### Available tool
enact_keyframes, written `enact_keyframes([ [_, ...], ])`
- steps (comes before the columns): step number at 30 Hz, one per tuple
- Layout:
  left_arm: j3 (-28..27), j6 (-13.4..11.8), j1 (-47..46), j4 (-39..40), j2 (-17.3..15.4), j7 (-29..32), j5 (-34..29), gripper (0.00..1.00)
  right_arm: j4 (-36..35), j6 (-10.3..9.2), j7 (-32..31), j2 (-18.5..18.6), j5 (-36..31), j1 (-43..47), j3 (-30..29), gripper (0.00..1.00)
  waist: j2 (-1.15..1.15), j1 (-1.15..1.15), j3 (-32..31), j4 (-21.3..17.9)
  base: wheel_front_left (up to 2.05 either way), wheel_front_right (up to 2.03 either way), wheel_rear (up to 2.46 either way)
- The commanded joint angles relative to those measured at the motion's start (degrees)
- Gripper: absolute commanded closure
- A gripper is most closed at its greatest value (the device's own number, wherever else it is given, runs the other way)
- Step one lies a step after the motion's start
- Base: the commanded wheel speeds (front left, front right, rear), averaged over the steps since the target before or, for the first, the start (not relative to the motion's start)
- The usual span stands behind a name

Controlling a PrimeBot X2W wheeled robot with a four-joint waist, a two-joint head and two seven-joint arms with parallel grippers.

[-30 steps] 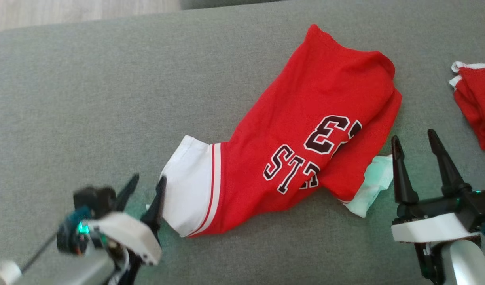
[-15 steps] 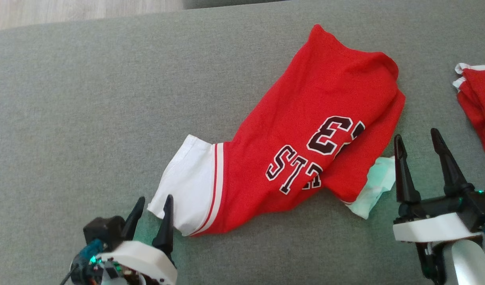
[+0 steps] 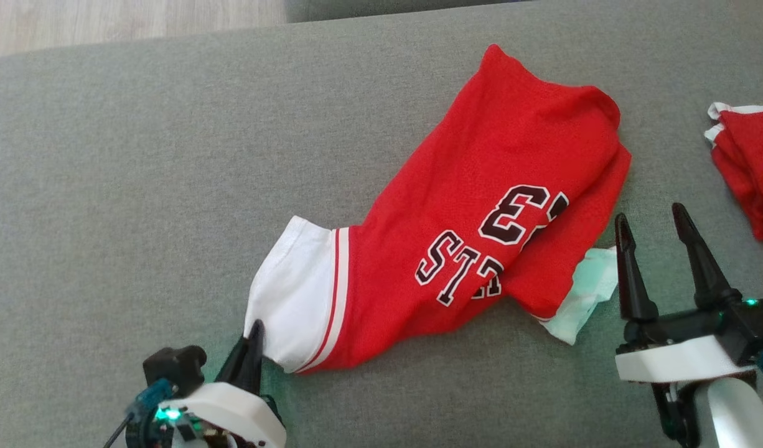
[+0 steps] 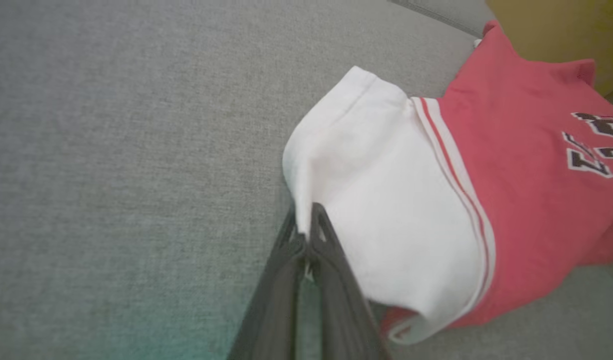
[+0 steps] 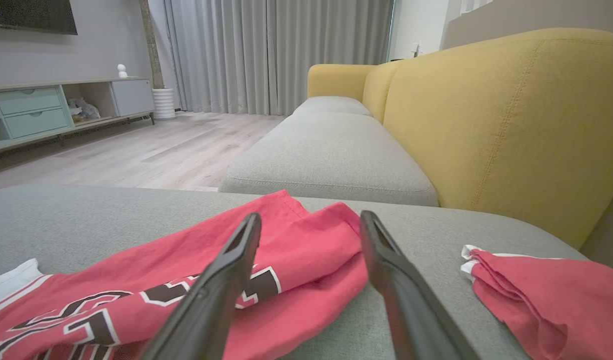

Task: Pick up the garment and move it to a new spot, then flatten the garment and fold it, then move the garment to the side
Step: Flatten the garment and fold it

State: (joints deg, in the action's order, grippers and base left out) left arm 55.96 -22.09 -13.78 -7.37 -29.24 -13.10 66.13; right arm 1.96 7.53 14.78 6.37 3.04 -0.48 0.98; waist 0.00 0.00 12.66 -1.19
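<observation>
The garment (image 3: 481, 186) is a red jersey with dark letters and a white sleeve (image 3: 291, 298), lying crumpled on the grey cushion (image 3: 139, 186). My left gripper (image 3: 252, 339) sits at the sleeve's near corner. In the left wrist view its fingers (image 4: 331, 255) are pressed together with the white sleeve (image 4: 386, 200) edge pinched between the tips. My right gripper (image 3: 652, 224) stands open just right of the garment's white lower flap (image 3: 584, 292), touching nothing. In the right wrist view the right gripper (image 5: 311, 220) points over the red cloth (image 5: 286, 235).
A second red and white cloth (image 3: 745, 162) lies bunched at the cushion's right edge, also seen as the red cloth (image 5: 546, 290) beside my right fingers. A yellow sofa back (image 5: 486, 125) rises beyond it. Wooden floor (image 3: 107, 25) lies past the cushion's far edge.
My left gripper's fingers have come together on the near corner of the white sleeve, which has bunched up slightly. The right gripper has not moved.
</observation>
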Motion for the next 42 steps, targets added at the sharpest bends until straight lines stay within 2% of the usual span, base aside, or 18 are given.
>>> enact_keyframes([
  [1, -2.1, 0.0, -1.5, 0.9, -1.1, -0.7, -1.0, 1.0, -1.8, -0.04, 0.2, 1.2, 0.4, -0.1, 0.8, 0.0, 0.0, 0.0, -0.3, 0.1, 0.0, 0.0, 0.0],
  [6, -5.0, -2.6, -4.5, 1.7, -3.9, -1.7, -8.1, 1.0, -1.9, -0.04, 0.2, 1.2, 0.2, -0.3, 1.2, 0.0, 0.0, 0.0, -0.7, 0.6, 0.0, 0.0, 0.0],
  [9, -6.9, -4.2, -7.4, 2.3, -7.4, -1.8, -13.0, 1.0, -1.4, -0.04, 0.2, 1.5, 0.6, -1.4, 2.4, 0.0, 0.0, 0.0, -0.6, 1.1, 0.0, 0.0, 0.0],
  [11, -7.9, -4.5, -9.6, 3.1, -9.8, -1.8, -15.0, 1.0, -0.8, -0.04, 0.2, 2.1, 1.8, -2.8, 2.8, 0.0, 0.0, 0.0, 0.0, 1.7, 0.0, 0.0, 0.0],
  [16, -9.4, -2.9, -17.7, 2.7, -15.7, 0.9, -18.4, 1.0, 2.1, -0.04, 0.2, 7.9, 5.5, -10.1, 4.1, 0.0, 0.0, 0.0, 3.1, 3.9, 0.0, 0.0, 0.0],
  [19, -10.1, -0.5, -23.1, 0.9, -16.9, 2.7, -19.3, 1.0, 6.4, -0.04, -0.1, 12.5, 9.1, -15.4, 6.1, 0.0, 0.0, 0.0, 5.4, 5.5, 0.0, 0.0, 0.0],
  [21, -9.9, 0.9, -26.5, -1.3, -17.2, 3.8, -20.4, 1.0, 9.1, -0.04, -2.7, 15.8, 12.8, -19.5, 9.0, 0.0, 0.0, 0.0, 7.2, 6.5, 0.0, 0.0, 0.0],
  [26, -8.7, 4.5, -33.4, -7.6, -14.4, 5.2, -22.3, 1.0, 13.4, -0.04, -12.7, 23.0, 23.6, -31.3, 17.5, 0.0, 0.0, 0.0, 11.5, 9.6, 0.0, 0.0, 0.0],
  [30, -7.5, 6.5, -37.5, -12.1, -10.5, 4.7, -23.6, 1.0, 18.1, -0.04, -19.2, 27.8, 28.2, -40.7, 24.1, 0.0, 0.0, 0.0, 14.1, 12.6, 0.0, 0.0, 0.0],
  [36, -5.9, 9.6, -41.8, -17.6, -5.6, 3.3, -24.7, 1.0, 25.8, -0.04, -25.2, 30.1, 33.6, -51.3, 32.6, 0.0, 0.0, 0.0, 17.1, 16.6, 0.0, 0.0, 0.0],
  [41, -5.1, 11.7, -44.0, -21.1, -2.4, 2.0, -24.9, 1.0, 32.3, -0.04, -30.0, 30.5, 38.2, -54.9, 38.4, 0.0, 0.0, 0.0, 18.6, 19.1, 0.0, 0.0, 0.0],
  [42, -5.0, 12.1, -44.3, -21.7, -1.9, 1.9, -24.8, 1.0, 32.7, -0.04, -31.3, 30.3, 39.7, -54.9, 39.9, 0.04, 0.0, 0.0, 18.6, 19.4, 0.0, 0.0, 0.0],
])
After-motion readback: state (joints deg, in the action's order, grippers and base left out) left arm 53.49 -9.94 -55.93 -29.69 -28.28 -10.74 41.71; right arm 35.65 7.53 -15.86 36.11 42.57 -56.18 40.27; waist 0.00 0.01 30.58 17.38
